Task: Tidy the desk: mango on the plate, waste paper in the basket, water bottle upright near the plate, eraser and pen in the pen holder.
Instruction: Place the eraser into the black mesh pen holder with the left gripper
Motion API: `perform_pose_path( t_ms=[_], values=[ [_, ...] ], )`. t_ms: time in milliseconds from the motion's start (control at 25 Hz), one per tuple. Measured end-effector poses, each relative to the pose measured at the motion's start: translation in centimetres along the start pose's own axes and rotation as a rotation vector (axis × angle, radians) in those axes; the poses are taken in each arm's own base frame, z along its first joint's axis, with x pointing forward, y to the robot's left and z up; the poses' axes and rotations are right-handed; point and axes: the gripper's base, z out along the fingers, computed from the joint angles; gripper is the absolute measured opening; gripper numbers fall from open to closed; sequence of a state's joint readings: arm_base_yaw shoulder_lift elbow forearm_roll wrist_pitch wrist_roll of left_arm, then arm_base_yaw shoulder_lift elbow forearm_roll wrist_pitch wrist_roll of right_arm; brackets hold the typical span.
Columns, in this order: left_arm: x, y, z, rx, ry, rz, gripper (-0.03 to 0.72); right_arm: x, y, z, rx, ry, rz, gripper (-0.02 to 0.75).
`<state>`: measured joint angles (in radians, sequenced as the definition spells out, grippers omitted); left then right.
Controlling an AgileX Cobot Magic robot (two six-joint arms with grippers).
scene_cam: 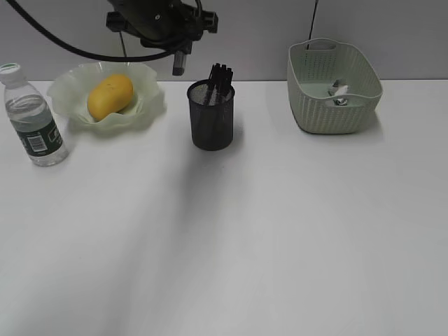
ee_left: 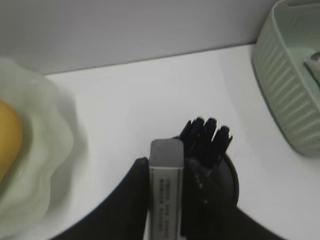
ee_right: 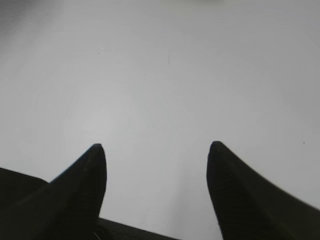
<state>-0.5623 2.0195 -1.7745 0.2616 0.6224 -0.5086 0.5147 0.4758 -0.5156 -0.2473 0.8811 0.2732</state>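
My left gripper (scene_cam: 180, 57) hangs above the desk (scene_cam: 231, 238), just left of the black mesh pen holder (scene_cam: 211, 117). It is shut on a grey eraser (ee_left: 166, 195) that points down. The pen holder (ee_left: 220, 182) lies just right of the eraser, and dark pens (ee_left: 206, 134) stick out of it. The mango (scene_cam: 110, 96) lies on the green wavy plate (scene_cam: 143, 105). The water bottle (scene_cam: 33, 119) stands upright to the left of the plate. Waste paper (scene_cam: 339, 92) sits inside the green basket (scene_cam: 332, 112). My right gripper (ee_right: 156, 150) is open over bare white desk.
A grey wall runs along the back edge of the desk. The basket (ee_left: 287, 85) is to the right of the pen holder, and the plate (ee_left: 37, 165) is to its left. A black cable arcs down from the upper left.
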Motion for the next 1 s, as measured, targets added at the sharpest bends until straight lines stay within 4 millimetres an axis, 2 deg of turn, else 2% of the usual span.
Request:
perform_pose_path(
  t_ms=[240, 520, 600, 800, 1000],
  values=[
    [0.1, -0.7, 2.9, 0.066, -0.113, 0.030, 0.167, 0.0, 0.0, 0.0, 0.000, 0.000, 0.000, 0.503],
    [2.1, -0.8, 6.5, 0.076, -0.092, 0.048, 0.178, 0.0, 0.0, 0.0, 0.000, 0.000, 0.000, 0.503],
    [2.5, -0.8, 7.2, 0.075, -0.082, 0.050, 0.209, 0.0, 0.0, 0.0, 0.000, 0.000, 0.000, 0.503],
    [2.9, -0.8, 7.7, 0.072, -0.071, 0.052, 0.397, 0.0, 0.0, 0.0, 0.000, 0.000, 0.000, 0.503],
    [2.4, -0.8, 6.9, 0.073, -0.083, 0.050, 0.443, 0.0, 0.0, 0.0, 0.000, 0.000, 0.000, 0.503]
  ],
)
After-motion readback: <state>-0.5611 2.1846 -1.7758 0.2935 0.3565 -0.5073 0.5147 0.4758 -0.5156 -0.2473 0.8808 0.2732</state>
